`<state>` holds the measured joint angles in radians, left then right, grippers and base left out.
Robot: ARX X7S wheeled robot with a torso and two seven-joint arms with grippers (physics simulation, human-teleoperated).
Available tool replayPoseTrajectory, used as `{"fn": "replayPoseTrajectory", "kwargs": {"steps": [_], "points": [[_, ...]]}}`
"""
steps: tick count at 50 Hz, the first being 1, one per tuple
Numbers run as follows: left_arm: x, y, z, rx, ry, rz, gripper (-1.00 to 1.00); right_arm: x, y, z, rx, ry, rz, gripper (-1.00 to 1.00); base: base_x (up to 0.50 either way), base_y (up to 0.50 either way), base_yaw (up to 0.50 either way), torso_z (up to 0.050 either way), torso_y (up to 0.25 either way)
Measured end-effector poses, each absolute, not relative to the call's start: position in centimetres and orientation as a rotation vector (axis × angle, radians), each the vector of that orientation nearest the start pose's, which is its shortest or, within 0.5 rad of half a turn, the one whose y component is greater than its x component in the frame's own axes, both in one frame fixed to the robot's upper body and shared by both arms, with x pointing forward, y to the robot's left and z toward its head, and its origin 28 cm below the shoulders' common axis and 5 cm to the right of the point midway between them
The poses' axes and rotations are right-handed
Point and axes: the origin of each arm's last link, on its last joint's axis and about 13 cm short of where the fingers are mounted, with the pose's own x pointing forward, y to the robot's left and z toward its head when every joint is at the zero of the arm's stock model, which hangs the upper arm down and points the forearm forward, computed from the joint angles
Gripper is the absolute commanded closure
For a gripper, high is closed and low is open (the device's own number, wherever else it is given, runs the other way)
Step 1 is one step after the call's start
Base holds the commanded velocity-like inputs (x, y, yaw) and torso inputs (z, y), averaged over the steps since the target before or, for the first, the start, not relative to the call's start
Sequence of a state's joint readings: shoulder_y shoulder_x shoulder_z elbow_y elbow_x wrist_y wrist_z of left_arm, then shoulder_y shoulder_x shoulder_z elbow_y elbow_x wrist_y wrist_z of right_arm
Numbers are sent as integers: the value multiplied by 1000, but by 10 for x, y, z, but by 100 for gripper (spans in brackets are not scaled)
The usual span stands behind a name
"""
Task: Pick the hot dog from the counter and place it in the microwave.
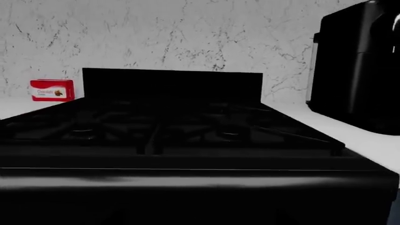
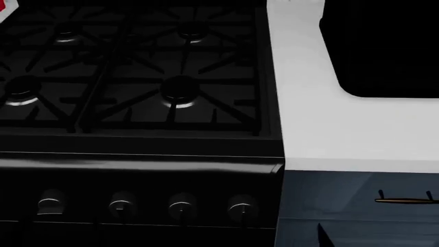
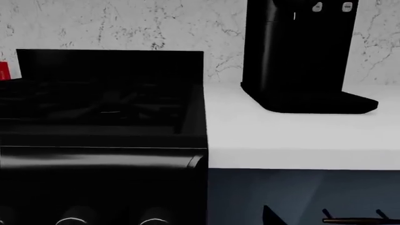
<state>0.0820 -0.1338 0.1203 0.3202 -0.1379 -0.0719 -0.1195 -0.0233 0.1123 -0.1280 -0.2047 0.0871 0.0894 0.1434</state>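
The hot dog and the microwave are out of view in every frame. The white counter (image 2: 329, 128) runs to the right of a black stovetop; it also shows in the right wrist view (image 3: 281, 136) and the left wrist view (image 1: 375, 140). Neither gripper shows clearly. A dark pointed tip (image 3: 272, 216) pokes up at the lower edge of the right wrist view, and a similar tip (image 2: 322, 235) shows in the head view in front of the cabinet. Its other finger does not show. The left wrist view's lower edge is all black against the stove front.
A black gas stovetop (image 2: 137, 77) with knobs (image 2: 181, 207) fills the left. A tall black appliance (image 3: 300, 56) stands on the counter at the back right. A red-and-white chocolate box (image 1: 52, 90) sits by the veined wall. Below the counter is a blue-grey drawer with a handle (image 2: 406, 199).
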Motion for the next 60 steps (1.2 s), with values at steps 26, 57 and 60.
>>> {"fn": "replayPoseTrajectory", "kwargs": {"steps": [26, 57, 60], "points": [[216, 245, 188, -80, -243, -92, -100, 221, -136, 150, -85, -262, -56, -100, 0, 0, 0, 8, 0], [216, 271, 249, -41, -269, -95, -100, 222, -151, 228, -200, -367, -31, -100, 0, 242, 0, 0, 0], [215, 271, 249, -39, -268, -94, -100, 222, -150, 228, -205, -370, -24, -100, 0, 500, 0, 0, 0]]}}
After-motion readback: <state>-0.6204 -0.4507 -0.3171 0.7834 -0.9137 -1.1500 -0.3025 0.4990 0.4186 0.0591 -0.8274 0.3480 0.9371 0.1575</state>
